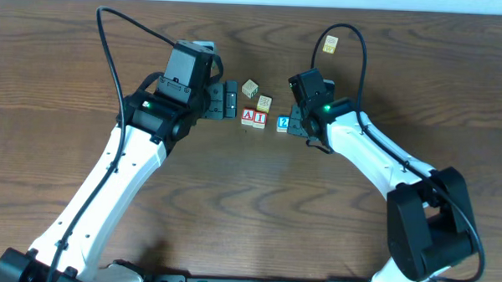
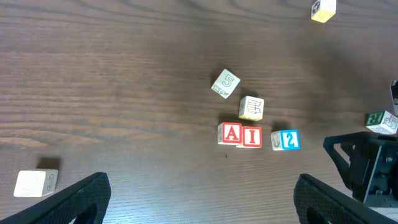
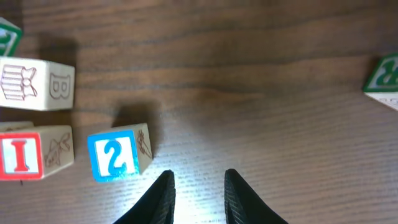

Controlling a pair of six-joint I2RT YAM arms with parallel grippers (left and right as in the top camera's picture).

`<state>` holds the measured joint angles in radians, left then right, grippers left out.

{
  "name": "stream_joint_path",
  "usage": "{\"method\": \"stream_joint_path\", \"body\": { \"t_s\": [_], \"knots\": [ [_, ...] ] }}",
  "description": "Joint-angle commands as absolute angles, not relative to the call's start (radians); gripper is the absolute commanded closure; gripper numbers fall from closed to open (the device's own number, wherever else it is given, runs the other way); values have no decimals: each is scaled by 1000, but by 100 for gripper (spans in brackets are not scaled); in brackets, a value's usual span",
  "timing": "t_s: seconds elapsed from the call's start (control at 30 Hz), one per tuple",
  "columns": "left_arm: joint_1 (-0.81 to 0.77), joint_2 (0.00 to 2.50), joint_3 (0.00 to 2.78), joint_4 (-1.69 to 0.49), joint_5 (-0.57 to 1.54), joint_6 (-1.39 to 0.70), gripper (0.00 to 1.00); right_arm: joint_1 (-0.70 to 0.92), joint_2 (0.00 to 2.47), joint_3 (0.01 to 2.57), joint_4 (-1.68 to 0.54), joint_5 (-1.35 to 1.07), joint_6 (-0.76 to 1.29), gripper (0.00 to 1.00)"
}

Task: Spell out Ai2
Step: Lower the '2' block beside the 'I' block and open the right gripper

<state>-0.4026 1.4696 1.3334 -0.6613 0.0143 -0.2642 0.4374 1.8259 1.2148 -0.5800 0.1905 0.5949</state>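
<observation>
The white cube with a red framed "A" (image 2: 231, 133) and the white cube with a red "I" (image 2: 252, 135) sit touching side by side. A small gap to their right stands the blue "2" cube (image 2: 290, 139), also seen in the right wrist view (image 3: 114, 155). My right gripper (image 3: 199, 180) is just beside the "2" cube, not touching it, its jaws drawn close together with only bare table between them. Left of the row, my left gripper (image 2: 202, 186) hangs wide open and holds nothing.
Two pale cubes, a "5" cube (image 2: 226, 83) and a drawn-on cube (image 2: 251, 108), lie just behind the row. A yellow cube (image 1: 330, 44) sits at the back, a green-lettered cube (image 3: 385, 74) to the right, and another pale cube (image 2: 36, 183) far left.
</observation>
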Motion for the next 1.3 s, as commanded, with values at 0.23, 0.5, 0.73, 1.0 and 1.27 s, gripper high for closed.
{"method": "stream_joint_path", "body": {
  "t_s": [0.23,0.5,0.73,1.0,1.27],
  "knots": [
    [-400,1457,1340,-661,-7,-254,5,430,1886,1228,-535,208,589,73],
    [-400,1457,1340,-659,-8,-254,5,432,1913,1228,-492,163,587,72],
    [-400,1457,1340,-657,-8,-254,4,432,1925,1228,-482,132,586,72],
    [-400,1457,1340,-657,-11,-254,4,434,1958,1228,-478,122,587,73],
    [-400,1457,1340,-657,-11,-254,5,439,1962,1228,-427,91,553,72]
  ]
}}
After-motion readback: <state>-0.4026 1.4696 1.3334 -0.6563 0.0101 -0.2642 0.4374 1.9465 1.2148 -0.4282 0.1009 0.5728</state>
